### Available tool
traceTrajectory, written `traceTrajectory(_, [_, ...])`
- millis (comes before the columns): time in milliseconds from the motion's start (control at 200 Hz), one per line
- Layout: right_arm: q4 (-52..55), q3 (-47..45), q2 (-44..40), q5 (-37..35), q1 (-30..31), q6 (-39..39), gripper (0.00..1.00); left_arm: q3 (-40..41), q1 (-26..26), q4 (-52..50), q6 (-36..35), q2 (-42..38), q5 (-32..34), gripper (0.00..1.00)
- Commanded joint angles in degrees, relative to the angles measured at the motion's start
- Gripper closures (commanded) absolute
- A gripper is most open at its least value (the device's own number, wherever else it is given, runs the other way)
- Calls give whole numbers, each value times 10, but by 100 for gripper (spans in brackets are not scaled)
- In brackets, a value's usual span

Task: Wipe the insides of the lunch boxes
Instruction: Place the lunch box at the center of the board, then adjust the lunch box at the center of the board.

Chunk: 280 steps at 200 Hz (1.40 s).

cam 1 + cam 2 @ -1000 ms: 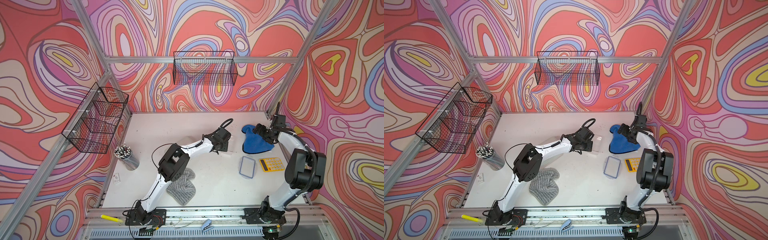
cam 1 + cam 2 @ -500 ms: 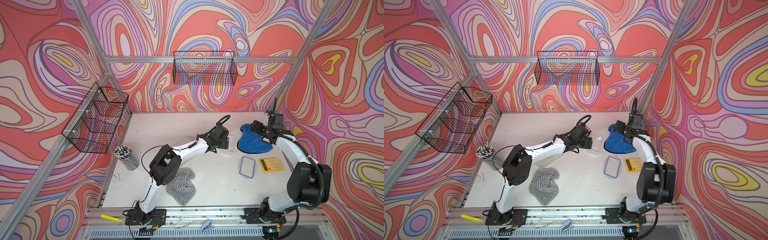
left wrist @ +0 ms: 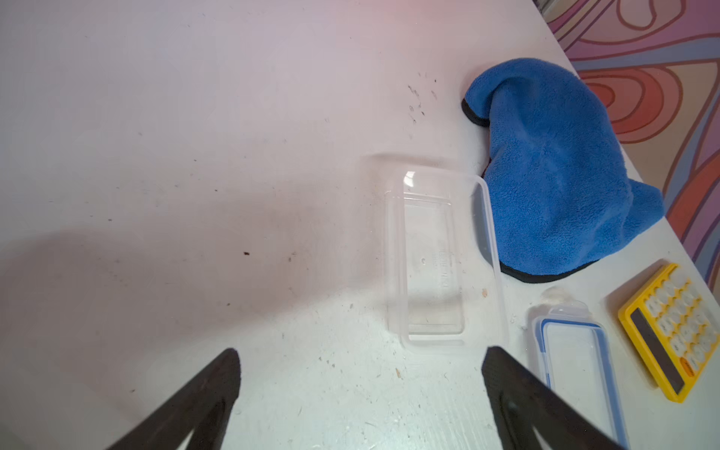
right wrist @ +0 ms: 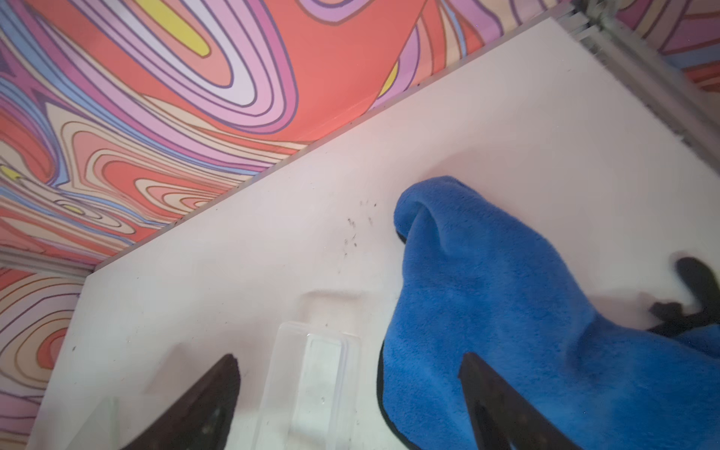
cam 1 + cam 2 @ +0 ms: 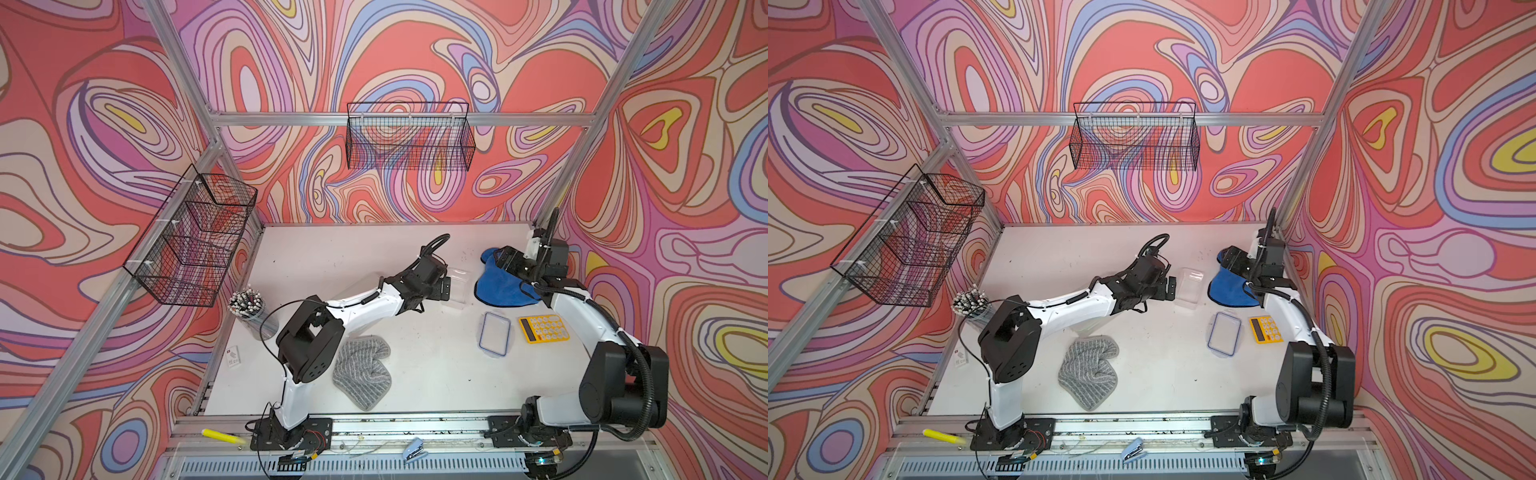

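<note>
The small clear lunch box [image 5: 457,286] [image 5: 1188,286] stands open side up on the white table, empty in the left wrist view [image 3: 440,257]. My left gripper [image 5: 446,286] [image 3: 360,358] is open just short of its left end, holding nothing. A blue cloth [image 5: 498,286] [image 3: 553,175] [image 4: 506,311] lies right beside the box. My right gripper [image 5: 505,259] [image 4: 350,362] hovers open over the cloth's far end, one finger above the cloth, the small lunch box [image 4: 315,385] between its fingers' lines. The large lunch box [image 5: 353,284] shows only as a clear shape behind my left forearm.
A blue-rimmed lid [image 5: 494,334] [image 3: 576,374] and a yellow calculator [image 5: 544,328] lie in front of the cloth. A grey striped cloth [image 5: 361,370] sits near my left arm's base. A cup of pens [image 5: 247,307] stands at the left edge. Wire baskets [image 5: 409,141] hang on the walls.
My left gripper's jaws have spread wide and drawn back from the small lunch box. My right arm's elbow has swung out to the right; its gripper stays over the blue cloth.
</note>
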State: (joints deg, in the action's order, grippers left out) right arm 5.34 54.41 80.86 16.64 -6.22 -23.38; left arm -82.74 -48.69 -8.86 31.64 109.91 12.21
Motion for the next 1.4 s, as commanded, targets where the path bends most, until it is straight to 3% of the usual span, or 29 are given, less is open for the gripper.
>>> traceTrajectory(0, [-76,-25,-25,46,27,-61,11,26,3,28,-21,-54,61,0])
traceTrajectory(290, [-221,-89,25,41,202,-198,19,110,10,-21,-61,-179,206,0])
traceTrajectory(516, [-271,-78,93,1,338,-223,20,185,89,-108,-20,-281,230,0])
traceTrajectory(761, [-298,-63,161,0,426,-249,25,286,208,-118,3,-364,131,0])
traceTrajectory(972, [-290,-66,189,-9,481,-262,27,306,283,-110,-12,-346,15,0])
traceTrajectory(1127, [-304,-63,221,-2,508,-277,28,310,306,-85,-17,-308,-42,0])
traceTrajectory(1397, [-344,-29,277,2,517,-300,29,296,308,-71,-22,-241,-73,0])
